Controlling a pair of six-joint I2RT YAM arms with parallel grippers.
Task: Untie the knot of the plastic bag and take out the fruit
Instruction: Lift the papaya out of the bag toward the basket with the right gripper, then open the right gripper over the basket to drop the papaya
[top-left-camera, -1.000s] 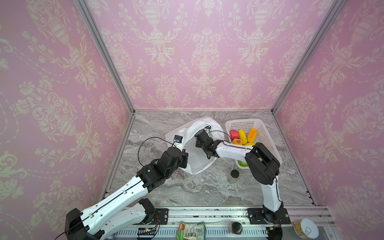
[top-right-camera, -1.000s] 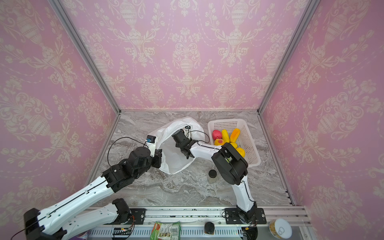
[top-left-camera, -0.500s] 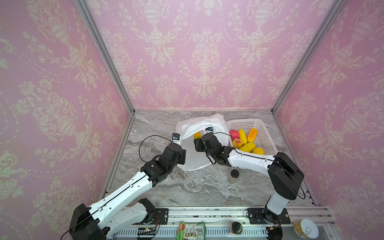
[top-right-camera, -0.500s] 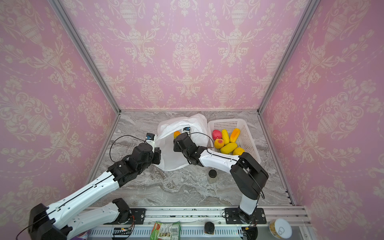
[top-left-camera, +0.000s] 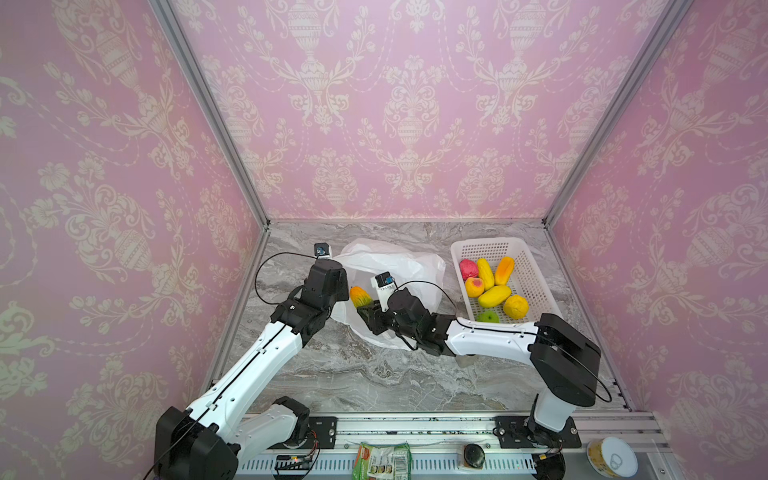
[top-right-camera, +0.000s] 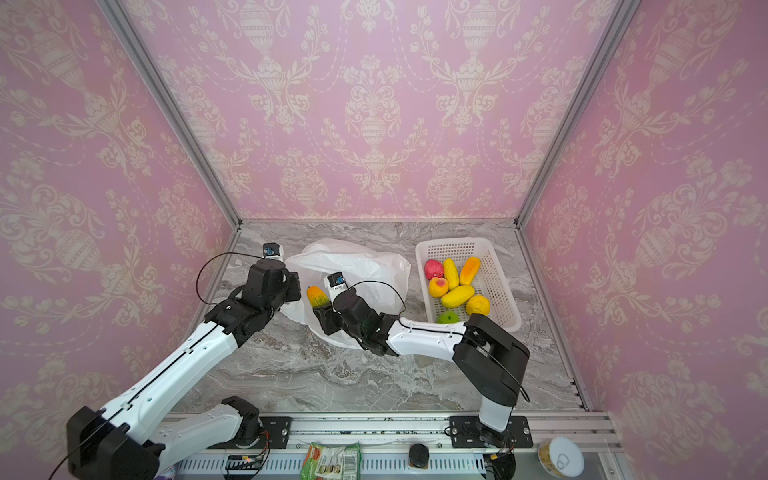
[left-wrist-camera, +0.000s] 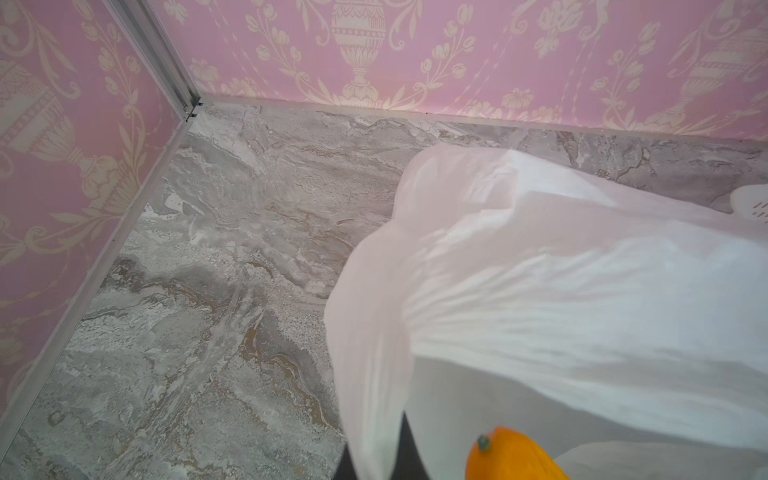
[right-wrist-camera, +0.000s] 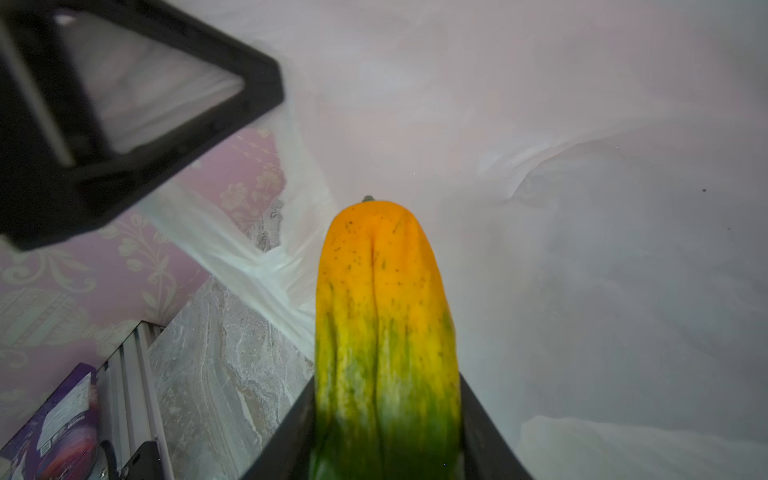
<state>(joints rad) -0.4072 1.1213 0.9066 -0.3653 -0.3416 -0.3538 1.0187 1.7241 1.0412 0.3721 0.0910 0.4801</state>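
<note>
Clamping the green-orange fruit (top-left-camera: 360, 296) by its green end, the right gripper (top-left-camera: 365, 311) held it at the left rim of the plastic bag (top-left-camera: 395, 266). Its long axis ran along the fingers, orange stem end pointing far and slightly left. The left gripper (left-wrist-camera: 374, 465) was closed, pinching the bag's edge.

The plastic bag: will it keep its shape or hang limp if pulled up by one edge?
Probably limp: the plastic bag is thin, creased film draping from the shut left gripper. Likely very light, since it looks translucent.
</note>
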